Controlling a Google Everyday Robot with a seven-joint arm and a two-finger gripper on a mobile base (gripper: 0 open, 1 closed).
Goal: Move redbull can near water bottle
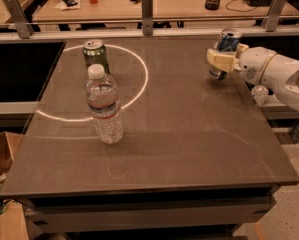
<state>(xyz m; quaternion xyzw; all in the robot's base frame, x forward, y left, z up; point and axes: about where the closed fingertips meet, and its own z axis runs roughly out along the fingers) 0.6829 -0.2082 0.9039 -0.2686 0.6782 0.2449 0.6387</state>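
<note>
Redbull can [228,42] held at the table's far right

Your gripper [220,60] is clamped around the redbull can, its cream fingers pressing the can's middle, over the far right part of the table [189,134]. The can leans slightly, its silver top tipped to the right. You cannot tell whether its base touches the surface. The water bottle [105,106] stands upright well apart from the can, on the left side of the table. A green can [96,55] stands just behind the bottle. A bright ring [145,79] on the tabletop curves around the green can.
</note>
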